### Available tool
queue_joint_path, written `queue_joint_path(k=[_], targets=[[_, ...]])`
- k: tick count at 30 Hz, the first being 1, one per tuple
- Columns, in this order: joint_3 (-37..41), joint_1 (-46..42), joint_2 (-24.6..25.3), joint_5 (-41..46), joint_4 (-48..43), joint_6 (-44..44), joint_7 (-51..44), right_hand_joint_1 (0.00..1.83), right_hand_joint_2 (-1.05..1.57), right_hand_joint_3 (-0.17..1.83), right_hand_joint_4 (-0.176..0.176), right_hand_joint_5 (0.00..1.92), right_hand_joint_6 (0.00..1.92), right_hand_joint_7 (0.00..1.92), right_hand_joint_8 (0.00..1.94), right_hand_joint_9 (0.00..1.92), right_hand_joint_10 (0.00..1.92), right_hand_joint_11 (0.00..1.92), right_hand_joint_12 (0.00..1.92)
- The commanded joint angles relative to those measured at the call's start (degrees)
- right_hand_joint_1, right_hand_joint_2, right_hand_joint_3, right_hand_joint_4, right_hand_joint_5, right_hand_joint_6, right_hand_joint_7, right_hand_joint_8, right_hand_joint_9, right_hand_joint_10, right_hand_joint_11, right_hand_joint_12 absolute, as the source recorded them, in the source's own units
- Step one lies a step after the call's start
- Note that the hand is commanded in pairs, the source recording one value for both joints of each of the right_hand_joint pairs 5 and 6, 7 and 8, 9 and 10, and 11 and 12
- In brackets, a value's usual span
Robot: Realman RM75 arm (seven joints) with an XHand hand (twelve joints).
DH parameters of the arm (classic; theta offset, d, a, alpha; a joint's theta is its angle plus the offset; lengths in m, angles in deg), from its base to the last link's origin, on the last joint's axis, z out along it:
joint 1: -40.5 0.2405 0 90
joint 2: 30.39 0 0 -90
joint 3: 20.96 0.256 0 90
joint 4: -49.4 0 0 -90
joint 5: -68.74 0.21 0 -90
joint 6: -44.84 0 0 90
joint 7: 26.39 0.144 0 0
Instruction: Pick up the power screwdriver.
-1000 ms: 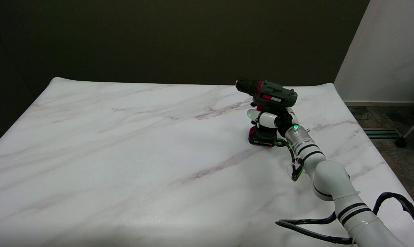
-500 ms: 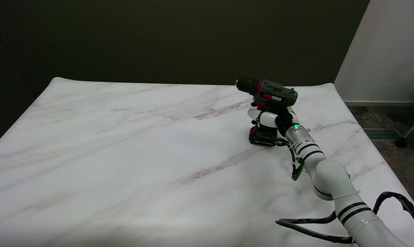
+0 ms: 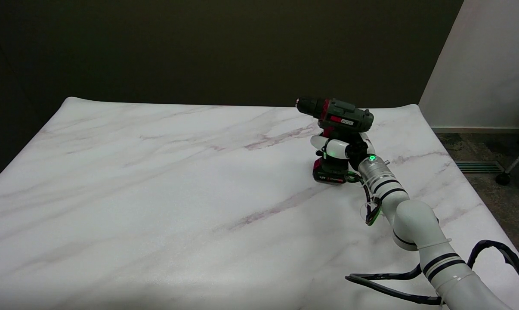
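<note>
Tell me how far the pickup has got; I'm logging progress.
Done: the right hand is wrapped around the grip of the screwdriver. In hand: the hold on the upright tool. Left: the lift, since its battery base looks to be sitting on the table, or barely off it.

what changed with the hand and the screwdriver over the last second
Very little. The right hand, wrapped around the handle of the power screwdriver, has edged slightly to the picture's right, and the tool has shifted the same way with it. Its battery base still looks to be on the table. The grip is unchanged.
</note>
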Motion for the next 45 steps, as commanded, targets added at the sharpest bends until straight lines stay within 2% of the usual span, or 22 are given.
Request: queue_joint_path(k=[1, 8, 10, 12, 20, 45], targets=[[0.14, 0.15, 0.01, 0.3, 0.1, 0.05, 0.27, 1.32, 1.41, 0.11, -0.032, 1.74, 1.74, 1.92, 1.92, 1.92, 1.92, 1.92, 1.92], [0.22, 0.15, 0.08, 0.3, 0.1, 0.05, 0.27, 1.36, 1.33, 0.06, -0.029, 1.79, 1.79, 1.92, 1.92, 1.92, 1.92, 1.92, 1.92], [0.22, 0.15, 0.09, 0.37, 0.1, 0.05, 0.27, 1.36, 1.33, 0.06, -0.021, 1.82, 1.82, 1.92, 1.92, 1.92, 1.92, 1.92, 1.92], [0.22, 0.15, 0.09, 0.46, 0.1, 0.05, 0.27, 1.36, 1.33, 0.06, 0.01, 1.92, 1.92, 1.92, 1.92, 1.92, 1.92, 1.92, 1.92], [0.22, 0.15, 0.09, 1.9, 0.1, 0.05, 0.27, 1.36, 1.36, 0.1, 0.024, 1.92, 1.92, 1.92, 1.92, 1.92, 1.92, 1.92, 1.92], [0.22, 0.86, -0.22, 1.9, -2.58, -0.03, 0.27, 1.3, 1.49, 0.19, 0.024, 1.92, 1.92, 1.92, 1.92, 1.92, 1.92, 1.92, 1.92]])
